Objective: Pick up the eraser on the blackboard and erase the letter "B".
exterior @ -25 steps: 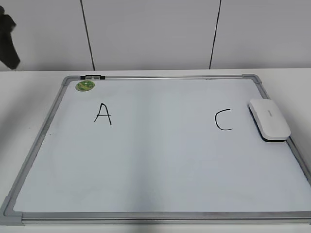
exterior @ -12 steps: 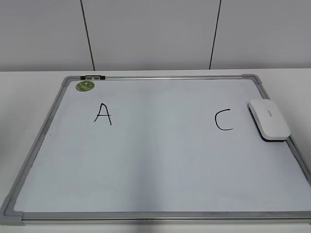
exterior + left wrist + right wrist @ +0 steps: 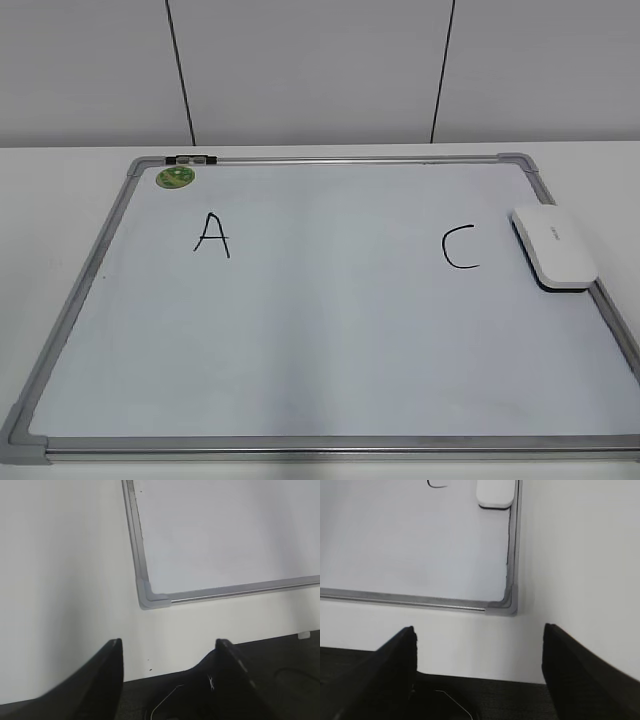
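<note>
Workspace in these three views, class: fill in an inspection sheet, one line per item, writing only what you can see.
Surface: white table, bare round the board.
Job's things: blackboard lies flat; eraser rests at its right edge; no "B" visible between "A" and "C".
Clutter: green magnet and a clip at the top-left corner.
Grippers: left tool and right tool open, empty, off the board's near corners.
Cables: thin wire under the left tool.
Surroundings: pale panelled wall.
</note>
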{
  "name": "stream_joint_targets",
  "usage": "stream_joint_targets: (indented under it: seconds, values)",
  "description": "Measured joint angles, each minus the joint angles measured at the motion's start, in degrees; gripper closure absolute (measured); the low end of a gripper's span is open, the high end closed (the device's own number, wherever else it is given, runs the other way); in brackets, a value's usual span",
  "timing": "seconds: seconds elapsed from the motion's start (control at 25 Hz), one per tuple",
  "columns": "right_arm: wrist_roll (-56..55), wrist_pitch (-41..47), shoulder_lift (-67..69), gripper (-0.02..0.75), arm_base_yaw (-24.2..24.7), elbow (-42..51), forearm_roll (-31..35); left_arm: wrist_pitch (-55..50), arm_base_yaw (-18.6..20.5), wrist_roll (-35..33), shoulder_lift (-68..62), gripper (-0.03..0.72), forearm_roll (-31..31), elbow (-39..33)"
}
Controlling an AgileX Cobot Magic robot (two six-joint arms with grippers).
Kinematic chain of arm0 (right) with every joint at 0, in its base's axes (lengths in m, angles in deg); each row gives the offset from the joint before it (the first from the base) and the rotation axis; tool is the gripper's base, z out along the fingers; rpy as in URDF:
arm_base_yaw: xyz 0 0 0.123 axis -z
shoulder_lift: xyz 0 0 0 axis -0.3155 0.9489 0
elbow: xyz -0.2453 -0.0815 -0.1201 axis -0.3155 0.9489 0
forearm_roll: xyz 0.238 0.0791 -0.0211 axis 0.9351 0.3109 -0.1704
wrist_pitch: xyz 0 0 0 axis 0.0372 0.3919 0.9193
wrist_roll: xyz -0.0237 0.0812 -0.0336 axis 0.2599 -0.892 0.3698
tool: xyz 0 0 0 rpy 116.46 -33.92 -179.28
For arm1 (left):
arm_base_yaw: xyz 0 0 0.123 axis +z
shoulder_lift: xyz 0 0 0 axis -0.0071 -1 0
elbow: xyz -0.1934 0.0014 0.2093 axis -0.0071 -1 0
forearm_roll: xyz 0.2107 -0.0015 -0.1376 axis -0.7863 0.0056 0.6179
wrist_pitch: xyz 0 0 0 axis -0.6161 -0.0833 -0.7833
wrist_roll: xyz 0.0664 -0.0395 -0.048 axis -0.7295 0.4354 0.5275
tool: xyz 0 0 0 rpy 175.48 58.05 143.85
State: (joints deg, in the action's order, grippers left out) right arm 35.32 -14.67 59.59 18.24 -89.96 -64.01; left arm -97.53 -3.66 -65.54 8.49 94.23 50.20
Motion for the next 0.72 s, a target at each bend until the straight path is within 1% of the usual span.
stream_joint_targets:
  seconds: [0.12, 0.28, 0.44, 0.56, 0.72]
  values:
    - [-0.90, 0.36, -7.99, 0.164, -0.24, 6.39, -0.68, -0.10, 0.00, 0.03, 5.51, 0.255, -0.73, -3.82]
    - [-1.21, 0.86, -14.85, 0.164, -0.24, 11.01, -2.34, 0.05, 0.00, 0.14, 10.09, 0.256, -1.89, -8.97]
    - [-1.35, -0.31, -18.20, 0.169, -0.24, 12.13, -4.16, 2.06, 0.00, 0.13, 11.68, 0.258, -2.41, -14.03]
    - [-1.51, -2.61, -18.41, 0.178, -0.24, 13.52, -6.27, 5.14, 0.00, 0.13, 11.72, 0.258, -3.16, -15.07]
    - [-1.65, -3.49, -18.41, 0.183, -0.24, 13.90, -6.59, 8.62, 0.00, 0.13, 11.72, 0.258, -4.72, -16.82]
